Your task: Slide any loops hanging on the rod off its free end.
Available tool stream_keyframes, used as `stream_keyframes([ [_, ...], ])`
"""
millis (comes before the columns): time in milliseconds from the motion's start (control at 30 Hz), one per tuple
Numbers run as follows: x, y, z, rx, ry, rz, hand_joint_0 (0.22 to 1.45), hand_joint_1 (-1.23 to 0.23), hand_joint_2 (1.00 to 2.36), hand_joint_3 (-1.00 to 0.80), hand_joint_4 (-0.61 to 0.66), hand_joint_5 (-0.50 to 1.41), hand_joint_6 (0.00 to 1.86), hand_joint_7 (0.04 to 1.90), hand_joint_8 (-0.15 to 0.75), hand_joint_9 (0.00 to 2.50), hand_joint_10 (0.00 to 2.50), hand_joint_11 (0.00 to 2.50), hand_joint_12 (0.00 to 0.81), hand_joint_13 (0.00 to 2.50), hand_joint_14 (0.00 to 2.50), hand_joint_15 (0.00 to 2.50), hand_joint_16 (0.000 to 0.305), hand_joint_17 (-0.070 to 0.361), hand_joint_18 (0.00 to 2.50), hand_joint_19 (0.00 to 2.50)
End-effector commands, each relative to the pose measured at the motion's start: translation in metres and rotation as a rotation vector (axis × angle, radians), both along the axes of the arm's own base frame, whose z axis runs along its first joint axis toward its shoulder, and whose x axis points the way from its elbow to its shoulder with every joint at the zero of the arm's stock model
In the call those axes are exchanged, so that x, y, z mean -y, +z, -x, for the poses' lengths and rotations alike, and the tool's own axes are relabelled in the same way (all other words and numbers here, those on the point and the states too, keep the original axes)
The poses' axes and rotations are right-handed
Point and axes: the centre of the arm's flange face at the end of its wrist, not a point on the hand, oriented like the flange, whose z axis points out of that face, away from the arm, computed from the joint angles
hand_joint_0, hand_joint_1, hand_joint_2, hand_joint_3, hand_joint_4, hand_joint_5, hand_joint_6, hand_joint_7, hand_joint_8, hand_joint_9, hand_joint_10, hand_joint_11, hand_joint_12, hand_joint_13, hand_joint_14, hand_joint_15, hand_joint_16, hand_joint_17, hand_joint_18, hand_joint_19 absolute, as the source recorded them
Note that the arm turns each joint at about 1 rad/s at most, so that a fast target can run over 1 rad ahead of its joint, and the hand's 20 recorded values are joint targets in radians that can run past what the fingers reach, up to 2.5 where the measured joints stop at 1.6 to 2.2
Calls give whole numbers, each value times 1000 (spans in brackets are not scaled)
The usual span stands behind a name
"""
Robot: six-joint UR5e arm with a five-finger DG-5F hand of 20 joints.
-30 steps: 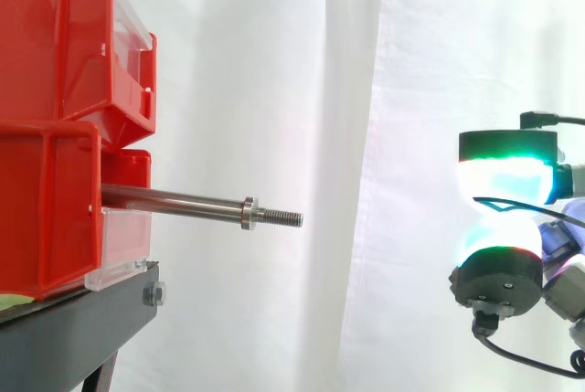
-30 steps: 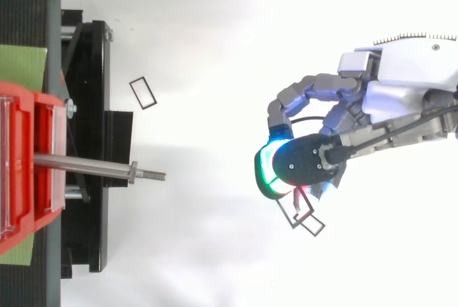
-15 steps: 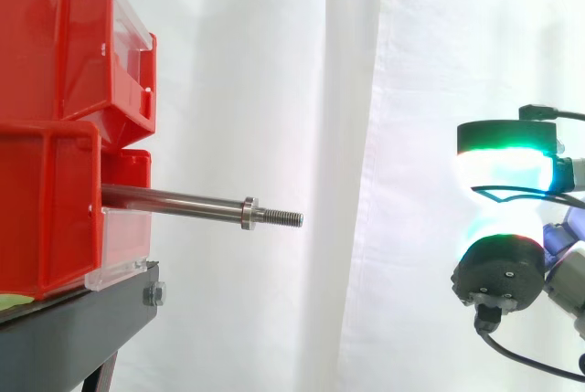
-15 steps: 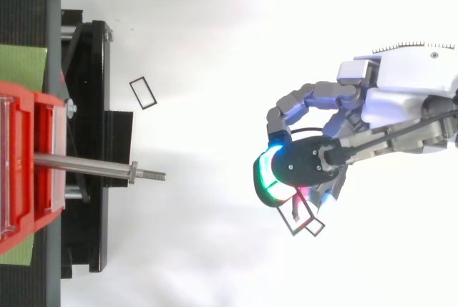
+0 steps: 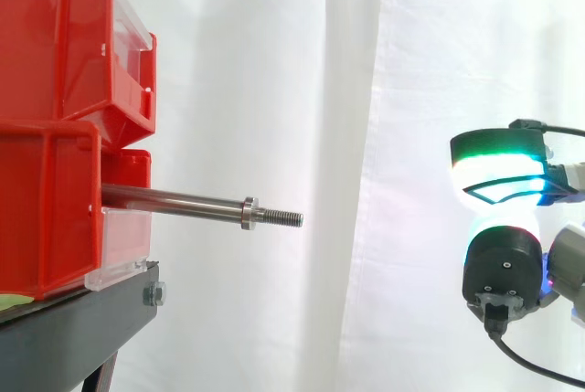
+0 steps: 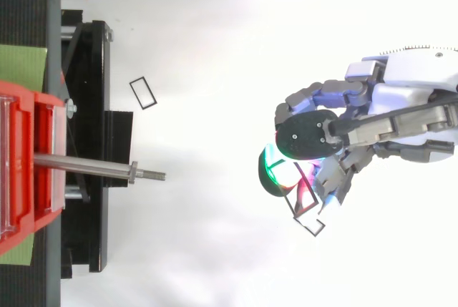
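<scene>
One black loop [image 6: 300, 197] overlaps the edge of my hand [image 6: 411, 99] in the top view and has shifted with it toward that view's top edge since a second ago, though I cannot tell whether my hand grips it or anything else. Two more lie unmoved on the white ground, a second loop [image 6: 310, 224] just beside the first and a third loop [image 6: 144, 94] near the black stand [image 6: 86, 71]. Steel rod [image 5: 183, 199] juts from the red bins [image 5: 46, 200] as before, threaded free end facing my hand, well apart.
</scene>
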Motion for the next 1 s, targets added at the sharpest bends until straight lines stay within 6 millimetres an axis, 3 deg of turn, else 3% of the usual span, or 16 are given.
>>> stream_keyframes([
  [0,0,1,0,-1,-4,-7,563,-606,1017,-277,110,-151,916,1160,350,1216,22,597,306,1097,11,309,48,107,1061,449],
  [967,1,-1,0,-3,3,-7,555,-544,1011,-377,146,-162,880,1115,348,1200,21,585,315,1093,12,313,48,109,1062,445],
])
